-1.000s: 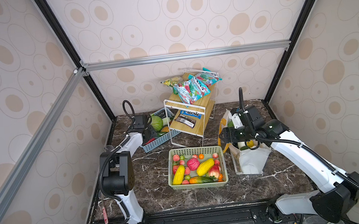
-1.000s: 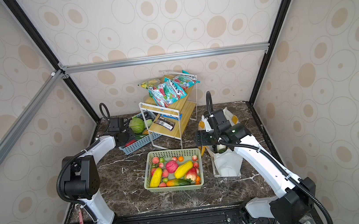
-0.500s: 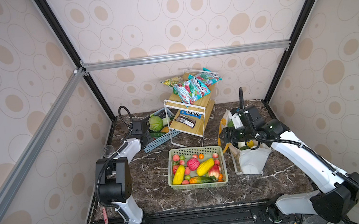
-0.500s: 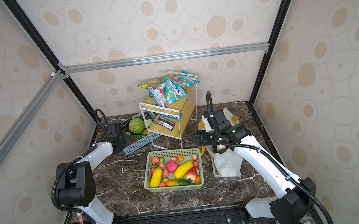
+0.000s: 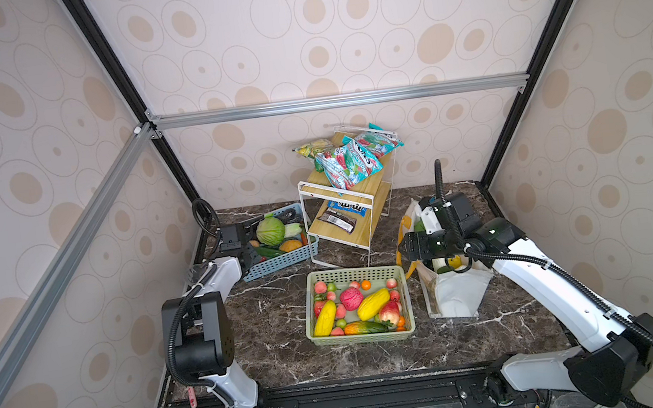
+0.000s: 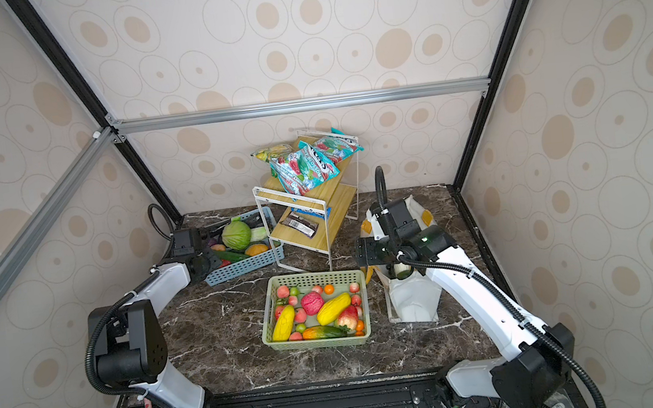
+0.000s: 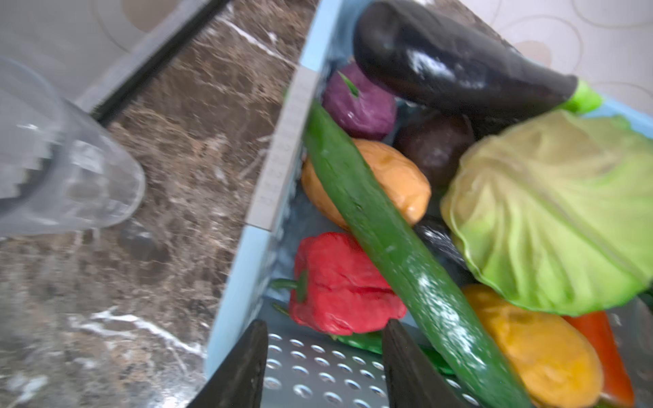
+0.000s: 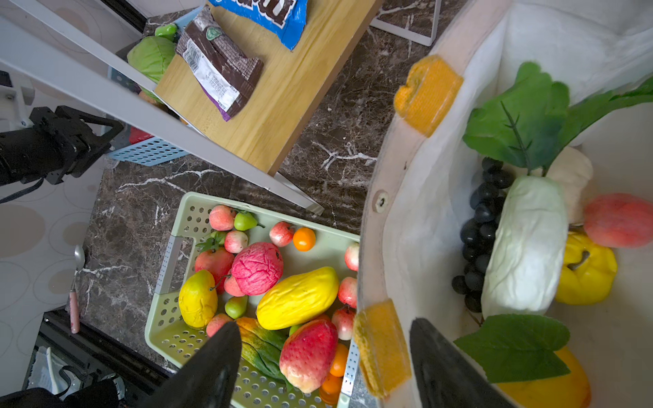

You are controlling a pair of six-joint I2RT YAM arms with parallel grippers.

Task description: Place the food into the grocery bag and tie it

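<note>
Lying in grocery bag (image 8: 417,219), grapes (image 8: 480,226) seen only by wrist view; white radish (image 8: 526,247), probably, points lengthwise away from wide right pincer (image 8: 327,325).

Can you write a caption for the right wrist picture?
Open right gripper astride the grocery bag rim, toy food inside.

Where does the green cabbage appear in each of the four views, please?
Top view: cabbage in the blue basket, at the back left, left of the shelf.
Top view: cabbage in the same place, in the blue basket.
Left wrist: cabbage large and close, beside the cucumber.
Right wrist: cabbage partly hidden behind the shelf board.
Shared landmark: the blue basket, seen in all four.
</note>
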